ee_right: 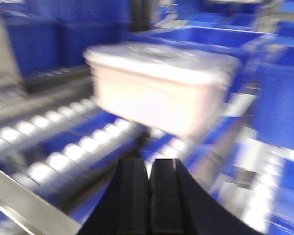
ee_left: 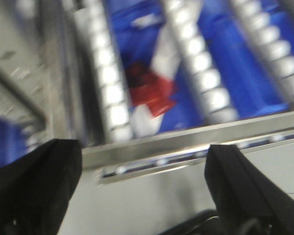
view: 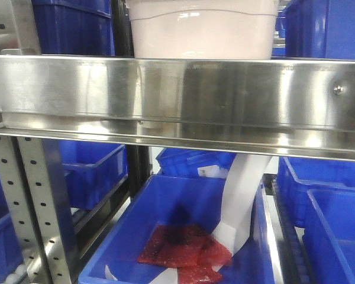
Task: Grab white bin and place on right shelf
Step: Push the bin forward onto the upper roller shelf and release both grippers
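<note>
Blur and a steel beam hide much of the white bin point(view: 201, 29)

The right shelf point(view: 41, 195) fills the front view. Its wide front beam point(view: 177, 94) covers the bin's base, and the frame's top cuts off the lid. Both wrist views are smeared. Seen from the right wrist, the bin sits on the shelf's roller lanes point(ee_right: 59, 159) among blue bins point(ee_right: 284, 103), its long side running across the view. It is off-white, faintly pink, with its flat lid on. The left gripper point(ee_left: 142, 186) is spread wide and empty. The right gripper point(ee_right: 149, 196) is pressed closed, holding nothing.
</note>
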`<control>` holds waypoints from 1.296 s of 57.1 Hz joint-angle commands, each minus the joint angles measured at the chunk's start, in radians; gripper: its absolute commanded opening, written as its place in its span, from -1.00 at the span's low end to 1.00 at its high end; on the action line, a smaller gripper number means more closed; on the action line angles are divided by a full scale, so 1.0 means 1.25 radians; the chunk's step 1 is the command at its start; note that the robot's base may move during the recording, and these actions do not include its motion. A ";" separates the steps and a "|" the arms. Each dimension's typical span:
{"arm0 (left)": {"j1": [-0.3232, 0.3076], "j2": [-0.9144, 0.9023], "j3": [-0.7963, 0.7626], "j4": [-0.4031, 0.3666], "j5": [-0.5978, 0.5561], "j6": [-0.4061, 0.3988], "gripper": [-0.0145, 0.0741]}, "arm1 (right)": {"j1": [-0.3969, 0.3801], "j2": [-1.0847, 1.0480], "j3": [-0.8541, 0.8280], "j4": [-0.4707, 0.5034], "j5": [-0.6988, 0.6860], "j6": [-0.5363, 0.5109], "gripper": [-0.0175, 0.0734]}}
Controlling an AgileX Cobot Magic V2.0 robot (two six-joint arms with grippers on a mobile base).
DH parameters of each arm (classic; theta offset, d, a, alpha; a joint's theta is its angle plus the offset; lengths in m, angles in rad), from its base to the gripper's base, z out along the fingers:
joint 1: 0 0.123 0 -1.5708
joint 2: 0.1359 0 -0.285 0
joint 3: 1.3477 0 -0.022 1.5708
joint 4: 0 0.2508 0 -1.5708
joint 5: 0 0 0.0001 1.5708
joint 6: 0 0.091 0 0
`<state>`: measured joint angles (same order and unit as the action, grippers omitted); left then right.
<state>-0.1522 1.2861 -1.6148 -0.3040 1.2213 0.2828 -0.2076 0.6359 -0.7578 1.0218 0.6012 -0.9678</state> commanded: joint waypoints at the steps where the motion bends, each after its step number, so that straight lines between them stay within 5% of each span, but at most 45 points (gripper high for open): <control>1: -0.032 -0.066 0.063 0.015 -0.113 -0.023 -0.94 | 0.000 -0.059 0.043 -0.017 -0.096 0.002 -0.46; 22: -0.057 -0.429 0.609 0.030 -0.620 -0.012 -0.94 | 0.000 -0.243 0.173 -0.025 -0.170 0.002 -0.46; 31: -0.057 -0.576 0.787 0.030 -0.748 -0.012 -0.94 | 0.000 -0.262 0.186 -0.024 -0.165 0.002 -0.46; 46: -0.057 -0.712 0.874 0.025 -0.718 -0.012 -0.94 | 0.000 -0.263 0.186 -0.024 -0.183 0.002 -0.46; 74: -0.057 -0.716 0.874 0.025 -0.703 -0.012 -0.94 | 0.000 -0.263 0.186 -0.024 -0.162 0.002 -0.46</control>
<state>-0.2178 0.3847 -0.4935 -0.2568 0.4193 0.2678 -0.2076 0.3014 -0.4992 0.9613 0.4432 -0.9662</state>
